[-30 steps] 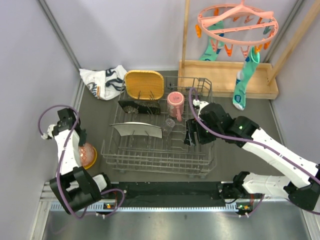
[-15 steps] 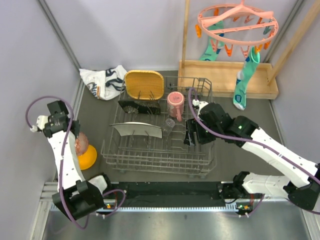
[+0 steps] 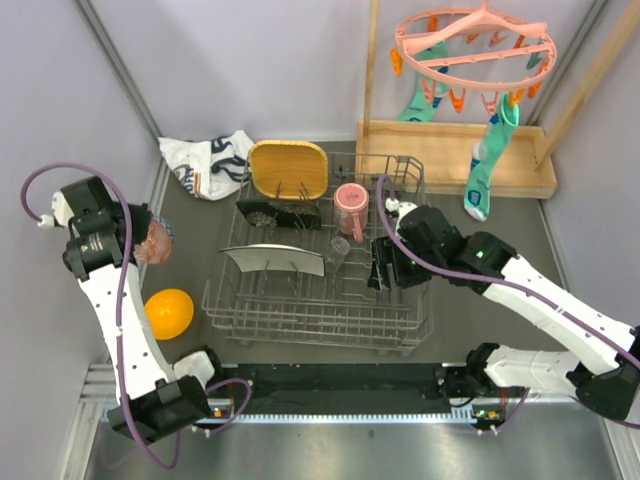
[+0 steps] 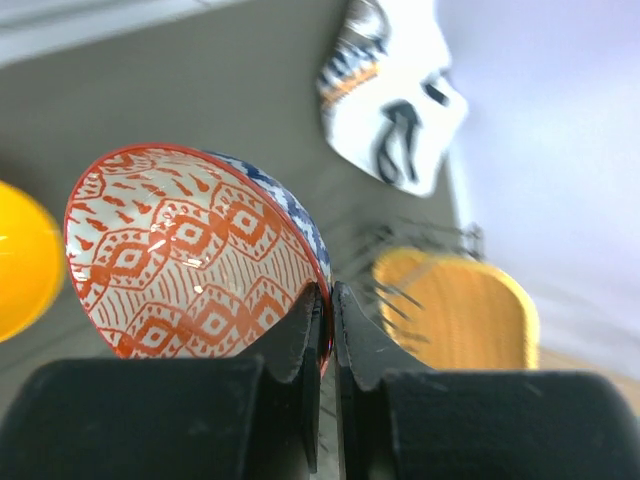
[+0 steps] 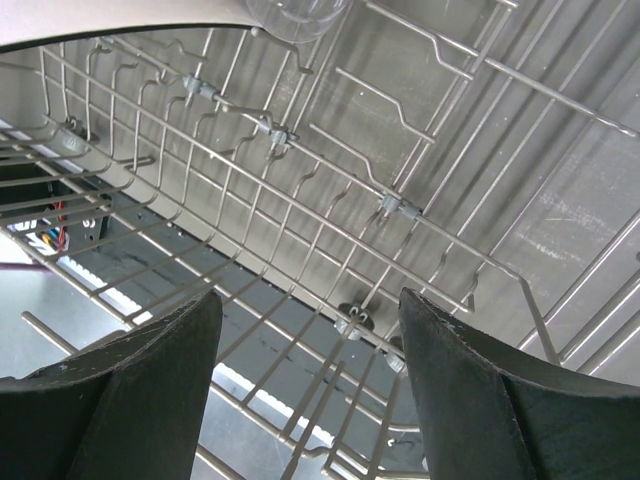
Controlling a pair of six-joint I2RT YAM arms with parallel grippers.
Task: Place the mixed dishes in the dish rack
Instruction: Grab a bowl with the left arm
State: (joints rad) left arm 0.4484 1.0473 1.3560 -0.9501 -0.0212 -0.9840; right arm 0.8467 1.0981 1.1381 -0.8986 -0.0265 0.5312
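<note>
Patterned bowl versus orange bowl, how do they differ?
The patterned bowl is pinched by its rim in the left gripper, tipped on edge; the orange bowl lies on the table. The patterned bowl carries red and blue motifs; the orange bowl is plain. Both are outside the dish rack.

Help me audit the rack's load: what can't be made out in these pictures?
- Top view: patterned bowl partly hidden by the left arm.
- Left wrist view: orange bowl cut by the left edge; yellow plate blurred.
- Right wrist view: clear glass cut by the top edge.
</note>
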